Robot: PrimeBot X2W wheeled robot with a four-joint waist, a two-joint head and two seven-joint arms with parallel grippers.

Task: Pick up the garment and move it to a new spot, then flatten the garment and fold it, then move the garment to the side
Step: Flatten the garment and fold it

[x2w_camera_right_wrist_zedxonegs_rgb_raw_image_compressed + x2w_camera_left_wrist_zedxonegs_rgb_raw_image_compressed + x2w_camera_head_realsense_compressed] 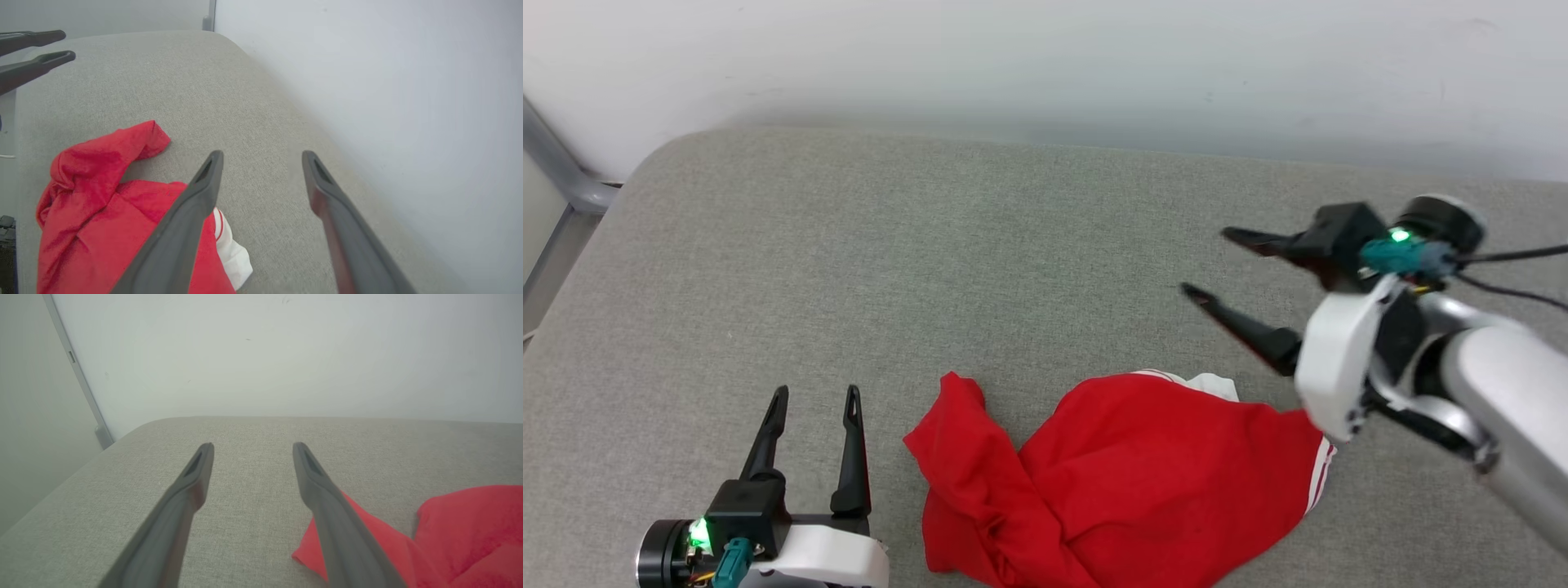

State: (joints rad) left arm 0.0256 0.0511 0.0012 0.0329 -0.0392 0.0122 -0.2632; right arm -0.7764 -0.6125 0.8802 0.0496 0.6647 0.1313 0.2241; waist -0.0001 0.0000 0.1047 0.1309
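Note:
The garment [1127,474], a red T-shirt with white sleeves and striped trim, lies crumpled on the grey cushion [931,261] near its front edge. A red flap of it sticks out toward the left. My left gripper [815,397] is open at the lower left, fingers pointing away, just left of the shirt and not touching it. My right gripper [1207,261] is open and raised above the cushion at the right, fingers pointing left, beyond the shirt's white sleeve [1213,384]. The left wrist view has the garment [461,531] at its lower right; the right wrist view has the garment [102,204] at its lower left.
A pale wall [1045,65] runs along the cushion's far edge. A grey metal post [556,171] stands at the far left corner. Bare cushion surface spreads beyond and left of the shirt. My left gripper's fingers [36,61] appear at the right wrist view's upper left.

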